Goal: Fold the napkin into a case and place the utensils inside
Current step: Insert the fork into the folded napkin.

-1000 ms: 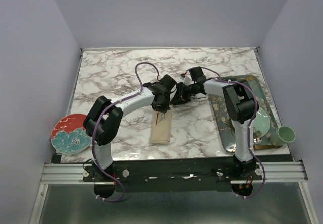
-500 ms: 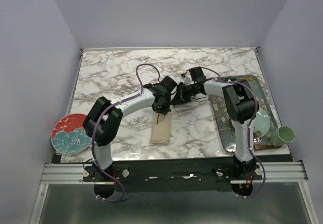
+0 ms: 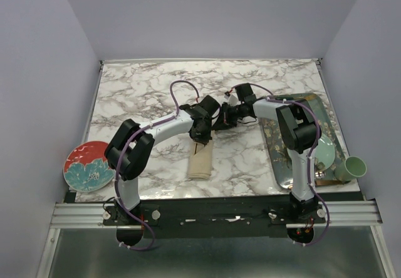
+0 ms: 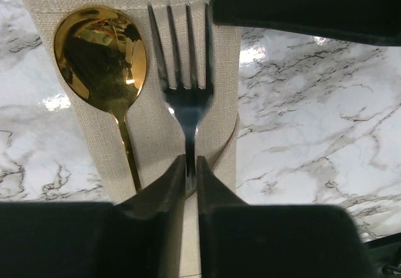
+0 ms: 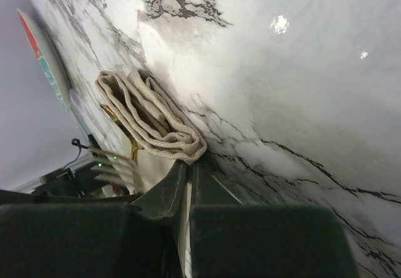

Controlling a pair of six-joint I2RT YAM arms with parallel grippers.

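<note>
The napkin (image 3: 200, 160) lies folded into a narrow case on the marble tabletop (image 3: 144, 90), a little left of centre and towards the near edge. In the left wrist view, 2 utensils rest side by side on the cloth: the gold spoon (image 4: 100, 46) and the fork (image 4: 185, 96). The left gripper (image 4: 192, 160) is at the far end of the case, its jaws closed on the fork's handle. The right gripper (image 5: 189, 164) is just beside it, jaws nearly together, pinching the napkin's rolled edge. A red plate (image 3: 88, 165) sits at the near left and a tray (image 3: 280, 162) at the right.
</note>
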